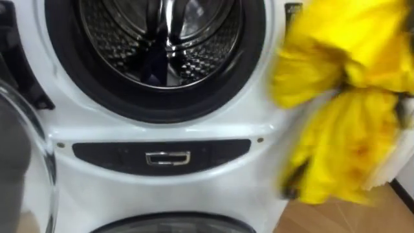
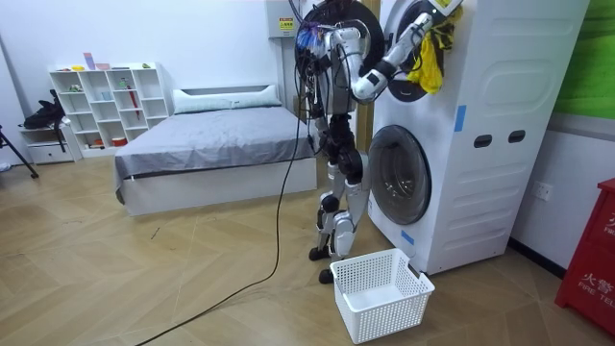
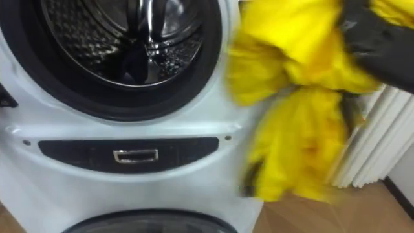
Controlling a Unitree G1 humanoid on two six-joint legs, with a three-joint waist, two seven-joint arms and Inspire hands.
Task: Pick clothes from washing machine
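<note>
A yellow garment (image 1: 349, 129) (image 3: 304, 129) hangs in the air to the right of the upper washing machine's open drum (image 1: 168, 39). It is outside the drum and in front of the machine's white front. My right hand (image 3: 378, 42) shows as a dark shape at the top right, shut on the garment's upper part, with the cloth bunched around it. In the room view I stand facing the stacked machines, with my right hand (image 2: 423, 24) raised and the yellow garment (image 2: 428, 58) dangling from it. The drum's steel inside looks bare, with a dark patch low in it.
The upper machine's glass door (image 1: 26, 162) stands open at the left. A dark control strip (image 1: 162, 157) runs below the drum, above the lower machine's door (image 2: 399, 187). A white basket (image 2: 380, 293) sits on the wooden floor by my feet. A white ribbed panel (image 3: 381, 142) is at the right.
</note>
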